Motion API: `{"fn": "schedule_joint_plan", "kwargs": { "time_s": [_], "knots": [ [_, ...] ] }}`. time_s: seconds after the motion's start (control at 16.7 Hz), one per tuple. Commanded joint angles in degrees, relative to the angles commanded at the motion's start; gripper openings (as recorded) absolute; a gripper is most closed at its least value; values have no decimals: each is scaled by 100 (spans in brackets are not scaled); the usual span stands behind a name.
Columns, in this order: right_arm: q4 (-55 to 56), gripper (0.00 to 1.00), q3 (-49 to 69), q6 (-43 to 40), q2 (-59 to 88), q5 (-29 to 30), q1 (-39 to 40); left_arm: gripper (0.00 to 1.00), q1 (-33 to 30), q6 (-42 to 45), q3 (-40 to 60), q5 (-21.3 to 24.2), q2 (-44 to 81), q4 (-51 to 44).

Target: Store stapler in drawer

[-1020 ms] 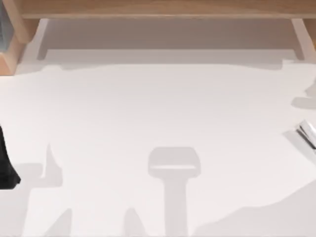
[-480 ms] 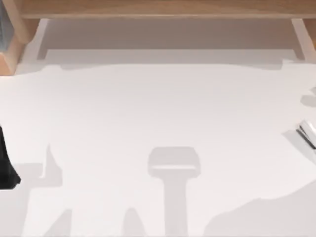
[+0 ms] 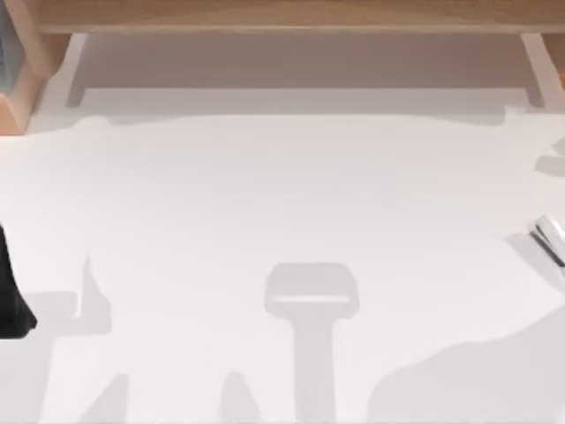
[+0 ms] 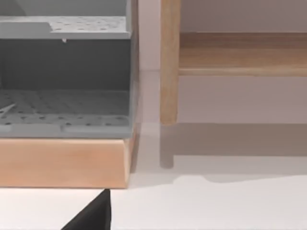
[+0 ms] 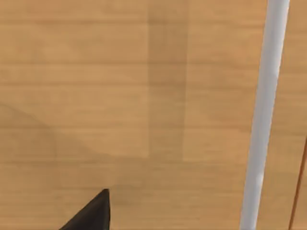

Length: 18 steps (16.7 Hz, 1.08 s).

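Left arm (image 3: 12, 296) parked at 9 o'clock edge of white table (image 3: 282, 203); finger spread cannot tell. Grey perforated shelf unit (image 4: 64, 76) on wooden base (image 4: 64, 163), beside wooden post (image 4: 169, 62), seen from left wrist. Wooden rail (image 3: 282, 16) along 12 o'clock edge. Stapler (image 3: 551, 237) at 3 o'clock edge, flat on table, untouched, cut by frame. Right wrist view: wood panel (image 5: 124, 96), white bar (image 5: 264, 115), dark gripper tip (image 5: 93, 214); finger spread cannot tell.
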Motion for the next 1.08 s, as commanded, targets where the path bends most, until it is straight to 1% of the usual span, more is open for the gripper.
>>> {"fn": "schedule_joint_plan", "kwargs": {
  "time_s": [0.06,0.84,0.9,1.08],
  "knots": [
    [0,100,0,0,0,0,0,100,0,0,0,0,0,0],
    [0,2,0,0,0,0,0,100,0,0,0,0,0,0],
    [0,0,0,0,0,0,0,100,0,0,0,0,0,0],
    [0,0,0,0,0,0,0,100,0,0,0,0,0,0]
  ]
}}
